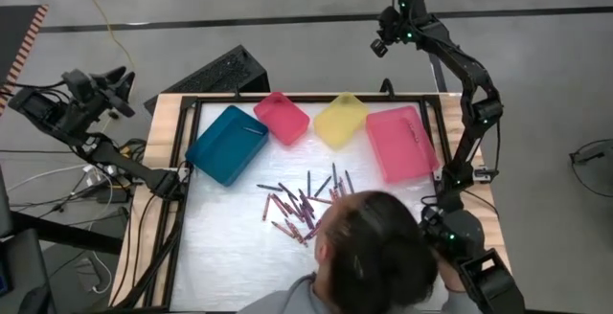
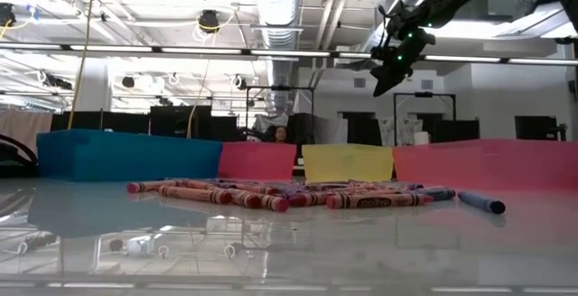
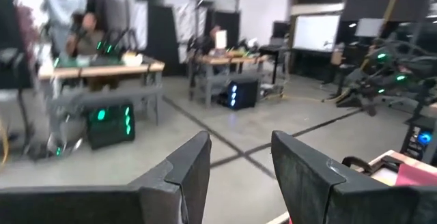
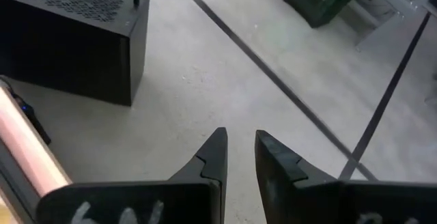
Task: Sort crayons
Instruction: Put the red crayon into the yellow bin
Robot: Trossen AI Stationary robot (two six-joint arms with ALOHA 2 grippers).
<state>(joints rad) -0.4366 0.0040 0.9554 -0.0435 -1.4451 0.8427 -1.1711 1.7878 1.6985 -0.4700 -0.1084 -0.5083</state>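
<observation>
Waxy slim crayons [image 1: 305,209] heaped on glossy table [image 1: 230,247]; left hand [image 3: 239,173], right hand [image 4: 239,157] empty, fingers parted.

Open tabletop [image 1: 220,247] across the whole near-left stretch, bare between the frame and the crayons [image 1: 302,207] scattered at centre. Blocked on the near-right side by a person's head [image 1: 378,252] leaning in over the table, just beside the pile. Walled along the far edge by four bins in a row: teal bin [image 1: 227,144], small pink bin [image 1: 282,118], yellow bin [image 1: 341,120], large pink bin [image 1: 401,142], with only narrow gaps between. Clear strip between bins and crayons. Overhead unobstructed: left gripper [image 1: 115,89] held off the left side, right gripper [image 1: 383,41] raised beyond the far edge.
</observation>
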